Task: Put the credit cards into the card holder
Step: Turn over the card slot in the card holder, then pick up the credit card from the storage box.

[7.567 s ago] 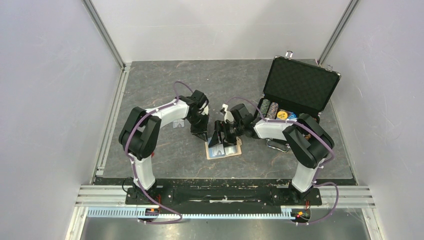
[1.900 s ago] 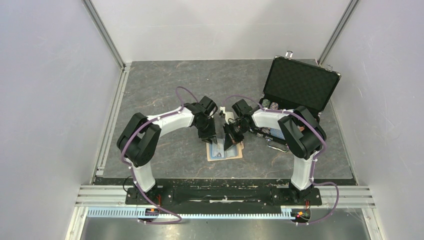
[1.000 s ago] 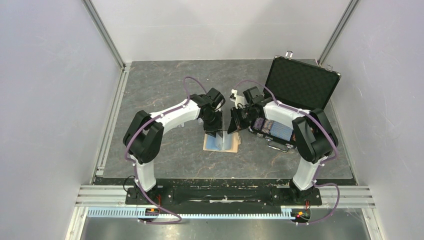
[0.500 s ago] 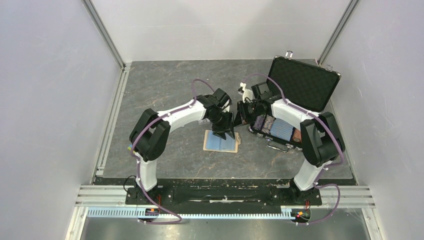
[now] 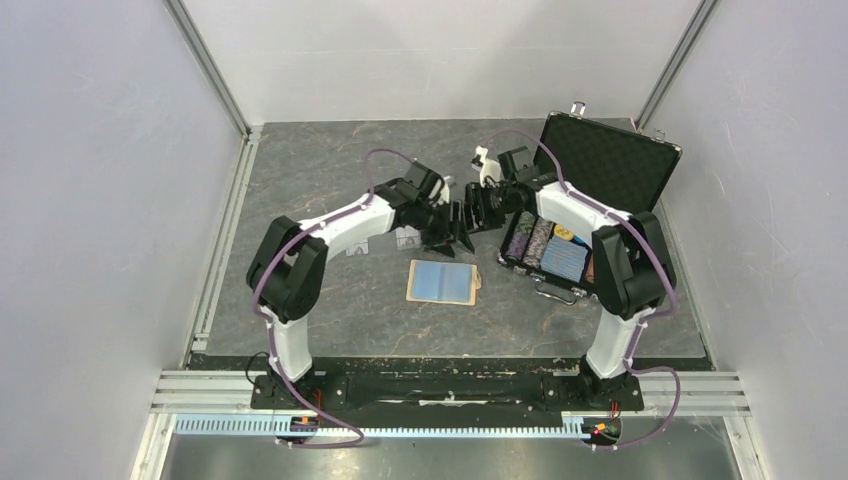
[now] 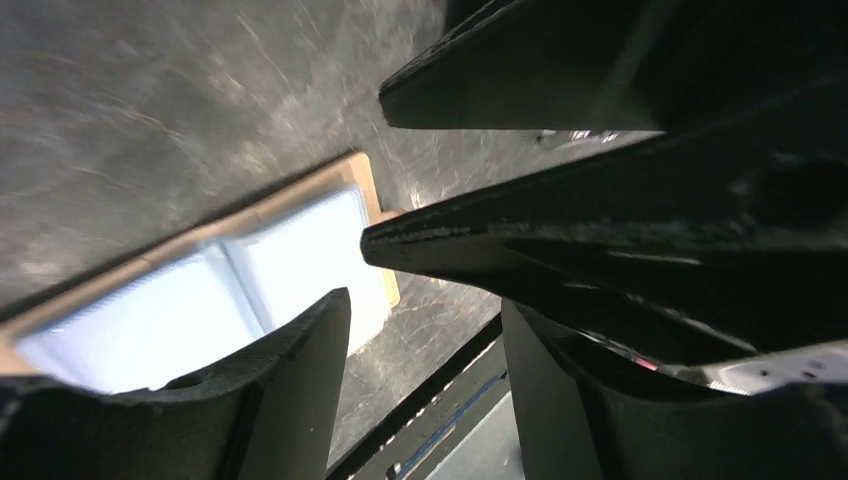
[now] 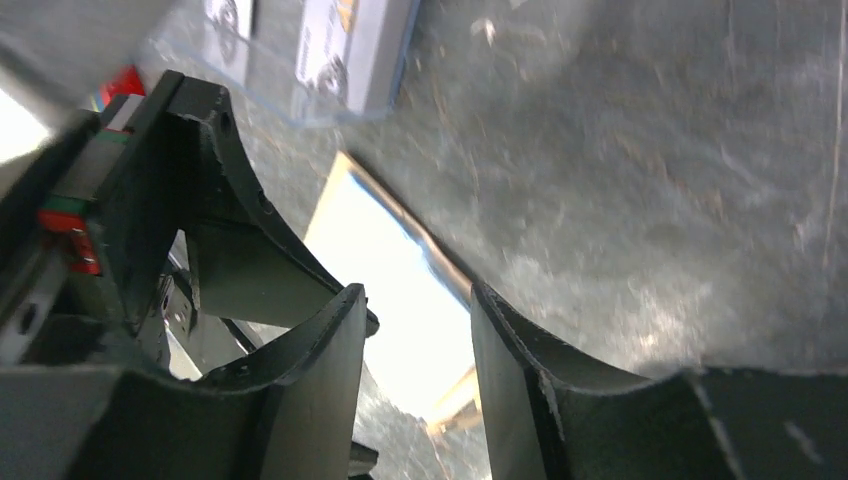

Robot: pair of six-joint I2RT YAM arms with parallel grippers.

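One card holder (image 5: 443, 283) lies open and flat on the table (image 5: 330, 180), a thin rectangle with a tan leather-like rim and two pale blue inner panels, nothing resting on it. The table is dark grey, stone-look and veined. Two credit cards (image 7: 345, 50) show in the right wrist view as flat, glossy grey-white pieces with small printed marks. They are blurred, lying on the table apart from the holder, not in it. The left gripper (image 6: 422, 300) and right gripper (image 7: 415, 290) hang tip to tip above the table just beyond the holder's far edge. Both have black, curved, matte fingers, and both sets of jaws are apart with nothing between them. One black case (image 5: 605, 170) stands open at right with its lid up, lined in dimpled foam. Rows of poker chips (image 5: 530, 240) sit inside, count unclear.
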